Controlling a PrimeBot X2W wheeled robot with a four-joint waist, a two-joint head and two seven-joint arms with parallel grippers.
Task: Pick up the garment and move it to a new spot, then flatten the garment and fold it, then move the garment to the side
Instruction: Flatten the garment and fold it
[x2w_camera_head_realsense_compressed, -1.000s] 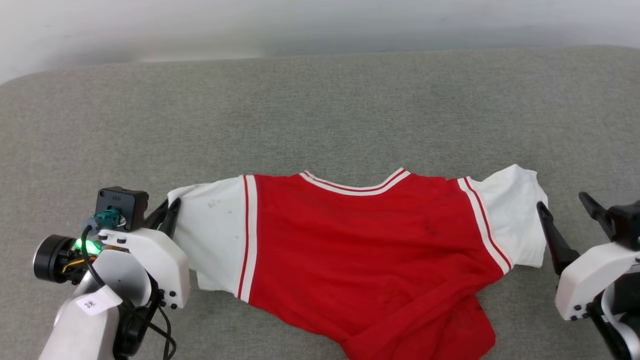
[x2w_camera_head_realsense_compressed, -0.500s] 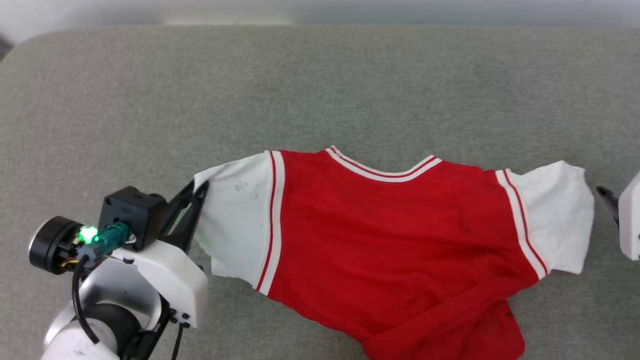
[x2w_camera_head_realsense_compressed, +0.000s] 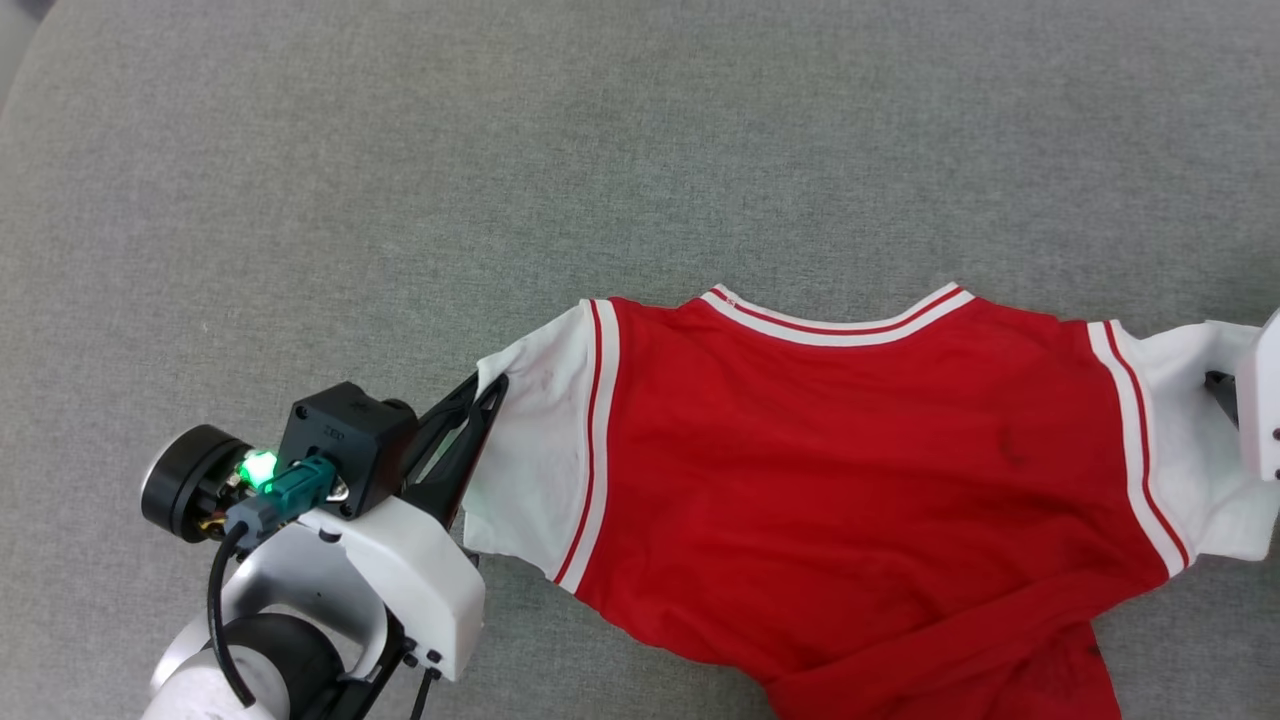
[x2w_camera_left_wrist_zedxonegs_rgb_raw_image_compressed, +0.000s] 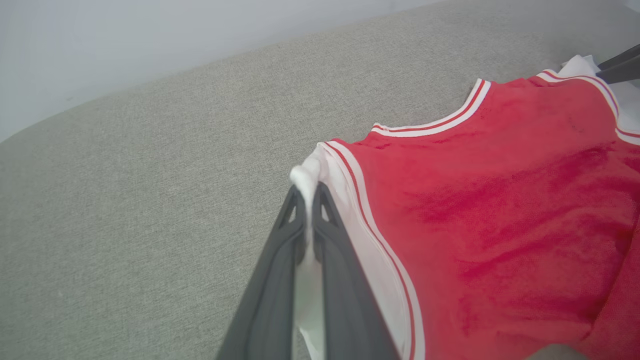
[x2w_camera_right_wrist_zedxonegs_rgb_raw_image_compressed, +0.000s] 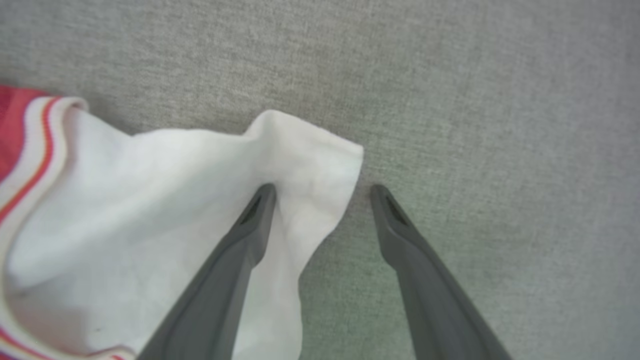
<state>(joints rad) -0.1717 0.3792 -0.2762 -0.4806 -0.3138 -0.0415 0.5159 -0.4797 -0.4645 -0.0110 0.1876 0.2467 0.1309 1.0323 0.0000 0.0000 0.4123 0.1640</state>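
At 8 o'clock in the head view, the left gripper (x2w_camera_head_realsense_compressed: 488, 388) is clenched on the edge of a white sleeve (x2w_camera_head_realsense_compressed: 530, 450). In the left wrist view the cloth is pinched between its fingers (x2w_camera_left_wrist_zedxonegs_rgb_raw_image_compressed: 270, 290). The garment (x2w_camera_head_realsense_compressed: 850, 450) lies on the grey cushion (x2w_camera_head_realsense_compressed: 500, 150) from the centre toward 4 o'clock, collar toward 12, hem bunched near 5. At 3 o'clock the right gripper (x2w_camera_right_wrist_zedxonegs_rgb_raw_image_compressed: 322, 192) is released, jaws wide. One finger (x2w_camera_right_wrist_zedxonegs_rgb_raw_image_compressed: 235, 260) lies over the other sleeve (x2w_camera_right_wrist_zedxonegs_rgb_raw_image_compressed: 150, 200), and its mate is over bare cushion, which stretches on toward 12.

White arm shell (x2w_camera_head_realsense_compressed: 400, 570), black cable (x2w_camera_head_realsense_compressed: 215, 620), green light (x2w_camera_head_realsense_compressed: 258, 466), dark jaws.
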